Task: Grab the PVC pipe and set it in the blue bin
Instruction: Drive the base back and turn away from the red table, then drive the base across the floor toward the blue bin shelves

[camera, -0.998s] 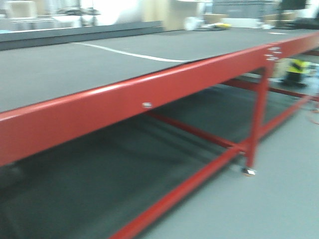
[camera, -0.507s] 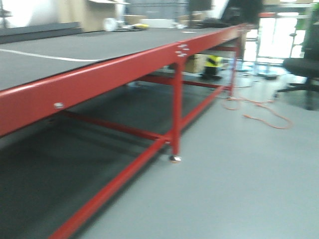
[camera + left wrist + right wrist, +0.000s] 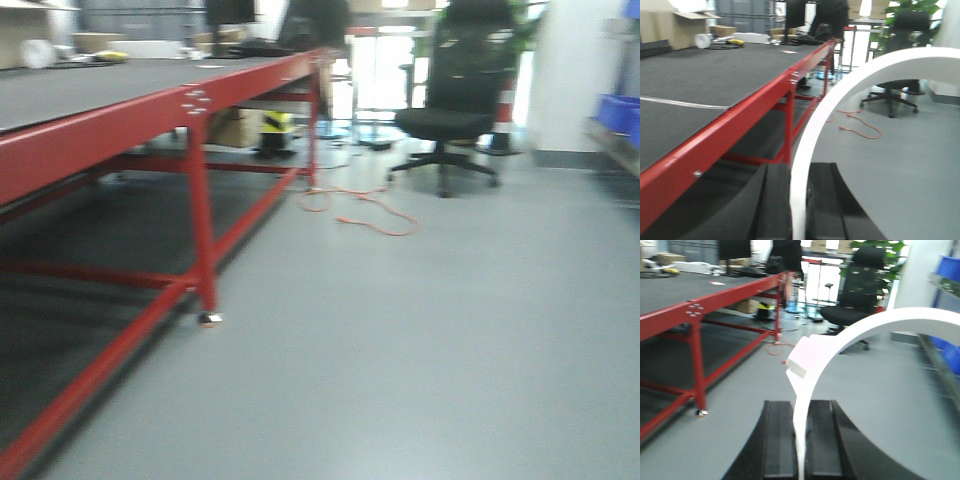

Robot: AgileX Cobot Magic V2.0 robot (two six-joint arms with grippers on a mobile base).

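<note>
In the left wrist view a white curved PVC pipe (image 3: 840, 95) arcs up and to the right, and my left gripper (image 3: 800, 170) is shut on its thin wall, with black fingers (image 3: 776, 200) tight on both sides. My right gripper (image 3: 800, 407) is likewise shut on a white PVC pipe arc (image 3: 865, 325) that curves off to the right. I cannot tell whether both hold one piece. Blue bins (image 3: 946, 267) sit on shelving at the right, also seen in the front view as blue bins (image 3: 615, 110). Neither gripper shows in the front view.
A long red-framed table (image 3: 100, 130) with a black top runs along the left; its leg ends in a small metal foot (image 3: 208, 318). A black office chair (image 3: 450, 110) stands ahead, with an orange cable (image 3: 370, 215) on the grey floor. Boxes and clutter sit at the table's far end (image 3: 680, 25).
The front view has swung right: the red table slid to the left of the frame, and the open floor, office chair and blue bins came into sight.
</note>
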